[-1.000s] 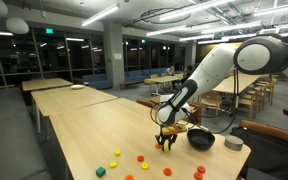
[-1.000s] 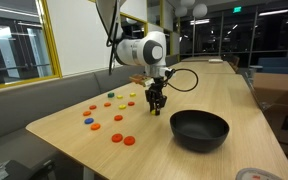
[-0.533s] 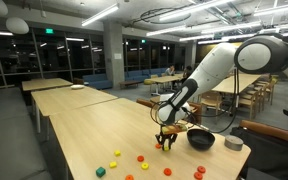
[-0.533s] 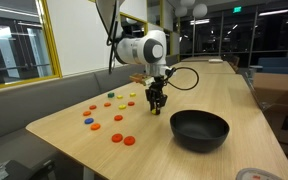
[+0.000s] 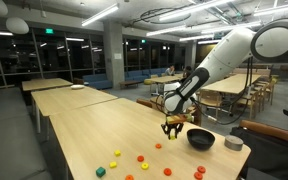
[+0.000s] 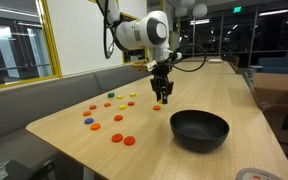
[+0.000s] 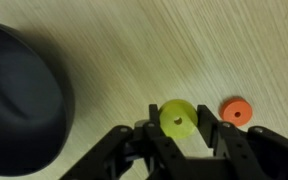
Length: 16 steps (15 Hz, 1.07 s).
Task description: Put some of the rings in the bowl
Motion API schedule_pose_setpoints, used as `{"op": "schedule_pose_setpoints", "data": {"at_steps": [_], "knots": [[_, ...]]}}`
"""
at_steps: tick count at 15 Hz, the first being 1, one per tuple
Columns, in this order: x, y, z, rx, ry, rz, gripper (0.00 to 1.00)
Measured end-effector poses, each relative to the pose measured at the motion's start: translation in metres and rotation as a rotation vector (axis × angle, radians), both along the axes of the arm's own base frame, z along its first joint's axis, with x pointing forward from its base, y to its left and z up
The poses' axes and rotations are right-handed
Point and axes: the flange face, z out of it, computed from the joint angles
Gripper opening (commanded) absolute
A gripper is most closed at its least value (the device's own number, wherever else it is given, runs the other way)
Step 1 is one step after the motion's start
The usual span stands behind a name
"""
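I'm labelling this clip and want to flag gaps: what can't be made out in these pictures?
Round black bowl: wrist view, cut off by the left edge.
Yellow-green plastic ring: both exterior views, too small and masked by the shut gripper.
Small coloured plastic pieces: exterior view, too small to show holes.
Grey round container: exterior view, cut off by the bottom edge.

The long light-wood table (image 6: 154,160) carries all items. A round black bowl (image 6: 199,128) stands upright on the surface, nearer the long edge away from the bench. Small flat rings (image 6: 128,140), red, orange and yellow among them, lie scattered singly toward one long edge, apart from the bowl. One orange ring (image 7: 237,111) lies flat, clear of the bowl. A grey round container (image 5: 233,144) stands beside the bowl, nearer the end edge.
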Motion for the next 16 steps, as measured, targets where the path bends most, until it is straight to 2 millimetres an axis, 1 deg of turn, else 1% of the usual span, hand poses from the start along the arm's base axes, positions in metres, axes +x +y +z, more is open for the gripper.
{"op": "schedule_pose_setpoints", "data": {"at_steps": [4,7,9,11,16], "knots": [[-0.029,-0.018,0.024,-0.044,0.055,-0.09,0.23],[-0.052,-0.027,0.034,-0.077,0.07,-0.167,0.23],[-0.067,-0.035,0.037,-0.097,0.072,-0.224,0.23],[-0.08,-0.046,0.038,-0.116,0.073,-0.293,0.23],[-0.101,-0.089,0.03,-0.128,0.089,-0.435,0.23]]}}
